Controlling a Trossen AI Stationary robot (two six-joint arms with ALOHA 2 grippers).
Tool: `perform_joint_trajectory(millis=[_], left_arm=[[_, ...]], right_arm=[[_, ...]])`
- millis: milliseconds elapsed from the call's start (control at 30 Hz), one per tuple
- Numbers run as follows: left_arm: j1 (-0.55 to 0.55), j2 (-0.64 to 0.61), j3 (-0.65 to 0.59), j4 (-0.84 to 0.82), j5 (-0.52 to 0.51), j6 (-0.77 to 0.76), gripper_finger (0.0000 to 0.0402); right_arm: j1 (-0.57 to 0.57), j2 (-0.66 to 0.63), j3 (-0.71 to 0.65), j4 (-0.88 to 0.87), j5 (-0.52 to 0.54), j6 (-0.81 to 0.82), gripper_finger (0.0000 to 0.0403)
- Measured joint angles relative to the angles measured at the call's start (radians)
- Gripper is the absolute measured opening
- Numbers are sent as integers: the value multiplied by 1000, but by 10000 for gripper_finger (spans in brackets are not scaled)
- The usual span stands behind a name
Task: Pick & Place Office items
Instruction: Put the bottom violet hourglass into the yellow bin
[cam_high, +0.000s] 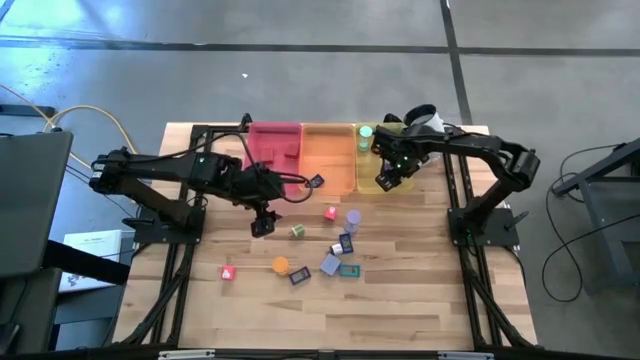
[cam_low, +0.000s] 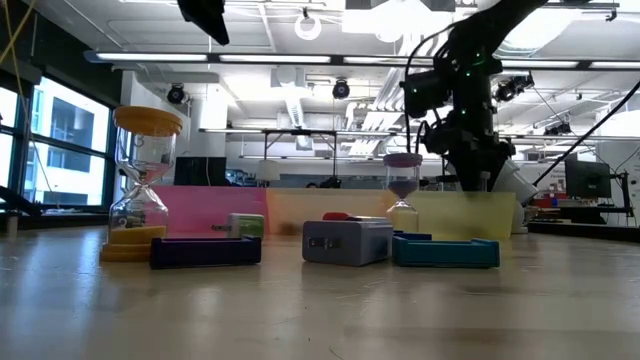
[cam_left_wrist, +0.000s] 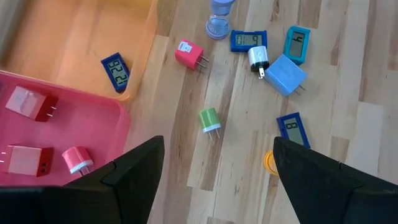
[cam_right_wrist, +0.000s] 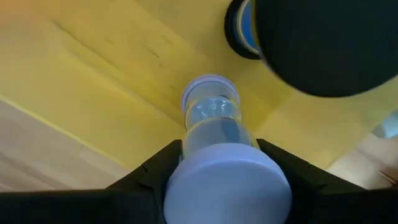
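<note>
- Right wrist view: right gripper (cam_right_wrist: 221, 163) has its fingers closed on a small hourglass timer (cam_right_wrist: 214, 134) w/ lavender end caps; clear glass waist between the caps, far cap pointing down at the yellow tray (cam_right_wrist: 112, 81).
- Handling, my read: timer is light but the glass is fragile and slick; rigid plastic caps are the safe place to hold, not the glass. Pads seem to sit at the near cap, which looks OK. Tall and narrow, so likely to tip if let go off-level.
- High view: right gripper (cam_high: 392, 172) hangs over the yellow tray (cam_high: 372, 186), arm reaching in from the right side w/ elbow bent, wrist tipped down. Another round item (cam_right_wrist: 242, 31) w/ blue inside a dark rim already lies in that tray.
- Left gripper (cam_high: 262, 222) hovers over bare wood just below the pink tray (cam_high: 262, 135), fingers wide apart, nothing between them; arm stretched across from the left.
- Left wrist view: loose items on the table ahead: green plug (cam_left_wrist: 209, 119), pink plug (cam_left_wrist: 189, 54), blue charger block (cam_left_wrist: 286, 74), small flat clocks (cam_left_wrist: 249, 40). Plugs are light and stiff; grab across the flat body sides, not the prongs.
- Orange tray (cam_left_wrist: 74, 43) holds one small clock (cam_left_wrist: 117, 71); pink tray holds red and pink chargers.
</note>
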Motion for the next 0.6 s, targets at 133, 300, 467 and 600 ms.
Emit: perform_joint_trajectory(millis=[133, 300, 467, 600], left_arm=[[-10, 0, 0, -9, 0, -10, 293], [-9, 0, 0, -24, -1, -19, 293], [-9, 0, 0, -24, -1, -16, 293], [-5, 0, 0, -24, -1, -10, 293]], right_arm=[[1, 10, -3, 19, 0, -15, 232], [0, 6, -2, 41, -4, -5, 279], [0, 6, -2, 38, -25, -21, 306], [0, -1, -2, 39, -23, -33, 312]])
